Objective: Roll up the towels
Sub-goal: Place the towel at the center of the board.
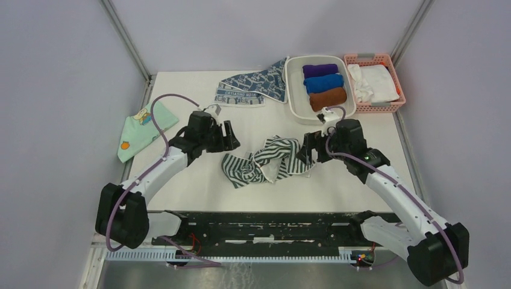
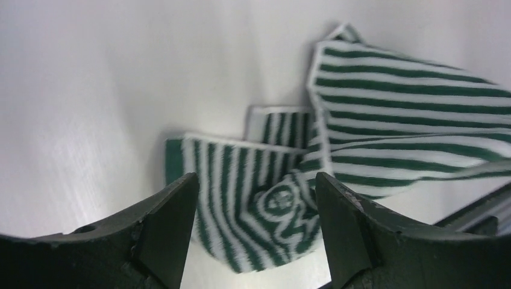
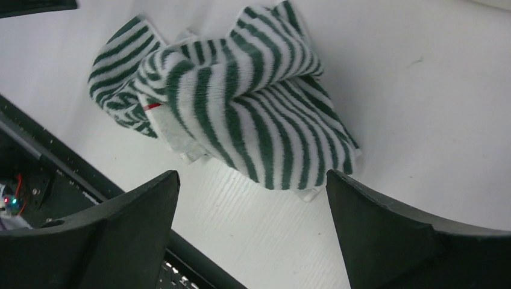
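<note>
Green-and-white striped towel (image 1: 265,159) is sitting crumpled in the middle of the bench (image 1: 193,192), right between my two arms. The left claw (image 2: 256,180) is hovering just off its left end, fingers spread wide and pinching nothing. The right claw (image 3: 250,177) is doing the same at the right end, also spread and empty.

I'm reading this thing as light, floppy terry cloth. It isn't fragile and it isn't slippery, but it has no stiffness, so it's going to sag and fold wherever I'm not holding it. Right now it's twisted into a hump with one layer flipped over another, so I'm thinking it needs pulling flat before any rolling works.

For grab points, I'm eyeing the flat corner (image 2: 178,153) showing in the left wrist view. It's lying on the bench with only a layer or two, so it's easy to pinch. On the right side I'm looking at the white hem (image 3: 184,150) poking out under the hump. Grabbing the fat middle would just lift a wad.

The blue-grey towel (image 1: 253,87) is lying at the far side, just left of the white tray (image 1: 292,90), well apart from both claws.
</note>
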You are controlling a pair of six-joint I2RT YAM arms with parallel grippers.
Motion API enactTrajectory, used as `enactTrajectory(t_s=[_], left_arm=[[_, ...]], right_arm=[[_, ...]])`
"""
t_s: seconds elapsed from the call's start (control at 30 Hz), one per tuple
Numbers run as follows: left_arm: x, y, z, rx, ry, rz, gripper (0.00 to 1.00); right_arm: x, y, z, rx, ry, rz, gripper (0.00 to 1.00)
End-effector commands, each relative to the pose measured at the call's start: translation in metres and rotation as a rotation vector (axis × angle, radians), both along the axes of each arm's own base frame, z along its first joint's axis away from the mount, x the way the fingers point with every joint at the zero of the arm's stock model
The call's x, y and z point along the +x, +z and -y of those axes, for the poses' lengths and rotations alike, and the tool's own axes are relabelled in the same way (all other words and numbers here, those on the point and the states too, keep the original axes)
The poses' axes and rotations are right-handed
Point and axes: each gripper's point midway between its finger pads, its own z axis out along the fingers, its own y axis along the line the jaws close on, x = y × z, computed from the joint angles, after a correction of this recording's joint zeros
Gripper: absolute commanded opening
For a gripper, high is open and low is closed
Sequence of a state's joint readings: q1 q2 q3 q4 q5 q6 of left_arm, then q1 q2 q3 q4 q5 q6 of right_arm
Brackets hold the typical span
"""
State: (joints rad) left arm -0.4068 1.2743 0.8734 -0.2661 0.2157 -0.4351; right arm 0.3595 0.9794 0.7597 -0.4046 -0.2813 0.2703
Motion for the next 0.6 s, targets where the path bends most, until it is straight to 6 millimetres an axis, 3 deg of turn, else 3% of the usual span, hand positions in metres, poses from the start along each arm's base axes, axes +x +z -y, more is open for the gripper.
enactTrajectory(t_s=[0.0,0.17,0.37,0.57], left_arm=[[0.003,-0.034,-0.036,0.06,0.179,-0.076,0.78],[0.006,-0.062,-0.05,0.148,0.216,-0.124,0.79],[0.014,-0.079,-0.054,0.189,0.233,-0.137,0.79],[0.019,-0.092,-0.048,0.18,0.225,-0.16,0.78]], right_arm=[[-0.002,0.041,-0.041,0.057,0.167,0.106,0.98],[-0.022,0.038,-0.083,0.01,0.317,0.117,0.92],[-0.04,-0.003,-0.125,-0.15,0.435,0.118,0.81],[-0.035,-0.044,-0.142,-0.312,0.437,0.172,0.67]])
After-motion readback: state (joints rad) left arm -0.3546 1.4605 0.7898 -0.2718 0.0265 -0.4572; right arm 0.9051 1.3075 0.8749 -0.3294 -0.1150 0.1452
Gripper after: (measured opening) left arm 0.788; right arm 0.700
